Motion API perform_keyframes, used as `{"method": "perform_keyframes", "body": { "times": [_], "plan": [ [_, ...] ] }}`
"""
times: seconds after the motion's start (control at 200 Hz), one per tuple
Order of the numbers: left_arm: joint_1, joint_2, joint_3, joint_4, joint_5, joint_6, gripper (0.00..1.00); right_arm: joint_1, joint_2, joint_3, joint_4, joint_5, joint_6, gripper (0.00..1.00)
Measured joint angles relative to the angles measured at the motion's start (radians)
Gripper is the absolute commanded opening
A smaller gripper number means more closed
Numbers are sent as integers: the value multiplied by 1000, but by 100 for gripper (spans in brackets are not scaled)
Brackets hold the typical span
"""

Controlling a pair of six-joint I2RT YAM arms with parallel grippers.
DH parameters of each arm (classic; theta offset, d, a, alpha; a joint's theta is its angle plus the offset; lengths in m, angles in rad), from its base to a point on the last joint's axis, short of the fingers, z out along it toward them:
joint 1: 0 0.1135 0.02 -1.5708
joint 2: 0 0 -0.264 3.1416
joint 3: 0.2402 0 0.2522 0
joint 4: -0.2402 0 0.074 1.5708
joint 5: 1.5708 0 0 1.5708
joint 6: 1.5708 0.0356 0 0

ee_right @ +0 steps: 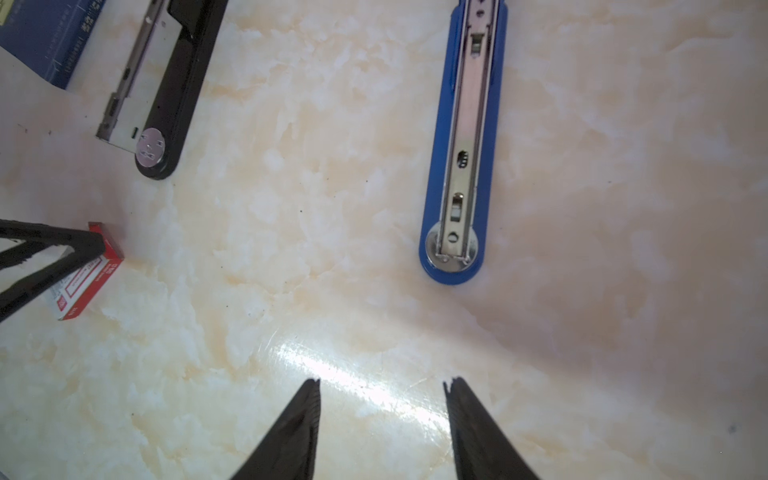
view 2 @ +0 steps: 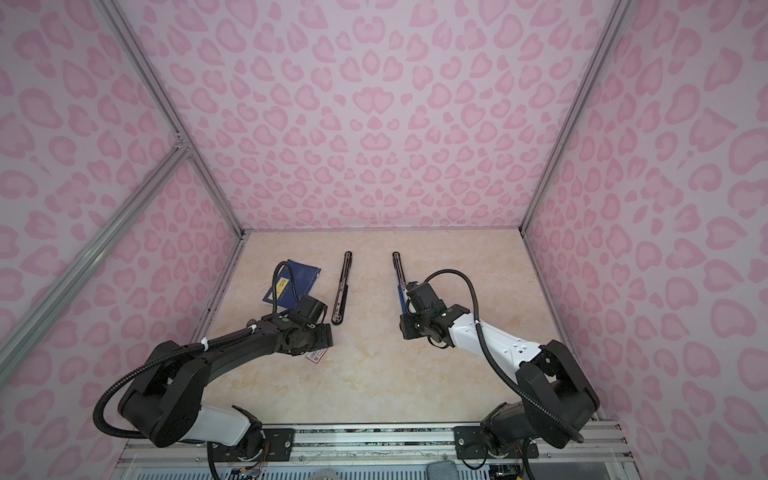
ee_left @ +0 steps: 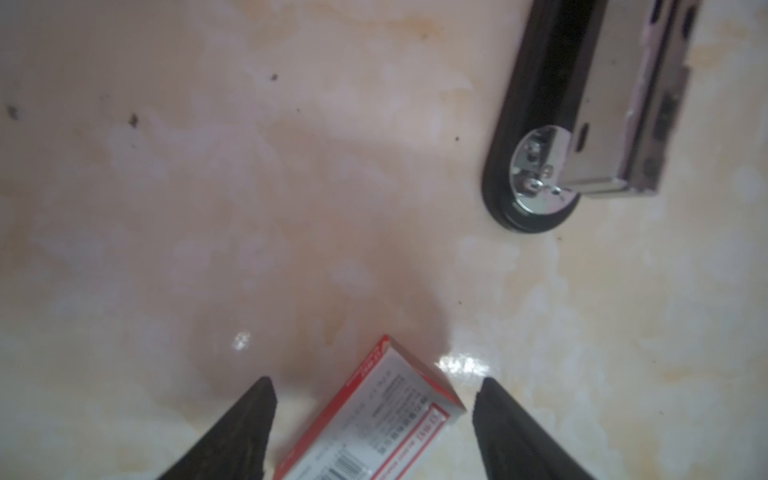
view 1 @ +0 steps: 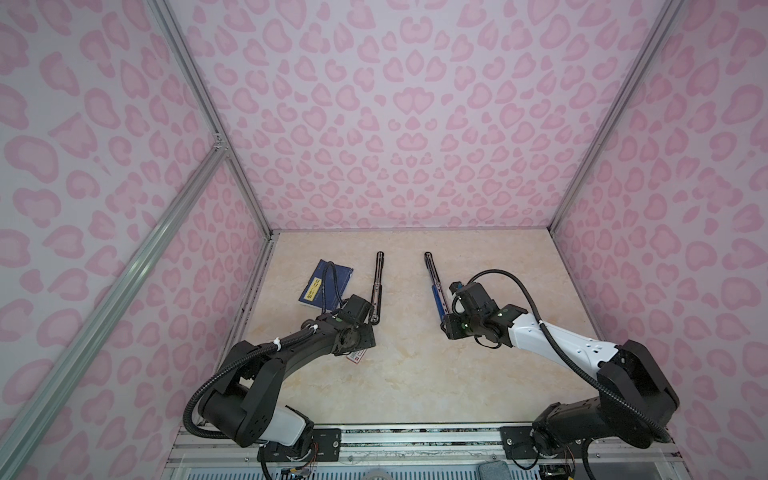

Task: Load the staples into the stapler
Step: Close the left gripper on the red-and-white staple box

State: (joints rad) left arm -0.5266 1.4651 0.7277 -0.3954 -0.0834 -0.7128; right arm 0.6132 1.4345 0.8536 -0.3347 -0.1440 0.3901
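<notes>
Black left claw [ee_left: 374, 382] spread wide, low over marbled beige tabletop [ee_left: 208, 208], one finger [ee_left: 249, 436] on either side of a red-and-white printed cardboard box [ee_left: 386, 415]; box between the jaws, not clamped, clear gap at one finger, contact at the other not to be judged. Lying flat, that box [view 1: 356, 356], near-left on the tabletop, mostly hidden under the left wrist in both top views. Just beyond it, farther and slightly right: black stapler [ee_left: 582, 104] [view 1: 378, 282], swung open flat, round silver anvil plate at its near end, long axis running near to far, left of centre. Left of that stapler, toward the far-left corner, a dark blue book [view 1: 326, 289] with a yellow label, flat, crossed by the left arm's cable. Right claw [ee_right: 382, 380], also black, parted and empty above bare tabletop. Beyond it, blue stapler [ee_right: 461, 166] [view 1: 434, 293], likewise opened flat, metal magazine channel facing up, right of centre, near end hidden under the right wrist in both top views. Staplers well apart, roughly side by side. Staples themselves not to be made out in any view; whether inside the box or a magazine, cannot tell.
</notes>
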Motion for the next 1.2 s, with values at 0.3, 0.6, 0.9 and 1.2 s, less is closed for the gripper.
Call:
{"method": "perform_keyframes", "body": {
  "times": [0.3, 0.6, 0.9, 1.2],
  "plan": [
    [-92, 5, -7, 34, 107, -20, 78, 0, 3, 4, 15, -9, 0, 50],
    [-297, 133, 114, 72, 217, -95, 74, 0, 18, 4, 16, -14, 0, 48],
    [-338, 126, 147, 18, 214, -98, 75, 0, -16, -20, 16, -13, 10, 48],
    [-340, -6, 52, -43, 181, -137, 73, 0, -28, -51, 23, -34, 11, 47]
  ]
}}
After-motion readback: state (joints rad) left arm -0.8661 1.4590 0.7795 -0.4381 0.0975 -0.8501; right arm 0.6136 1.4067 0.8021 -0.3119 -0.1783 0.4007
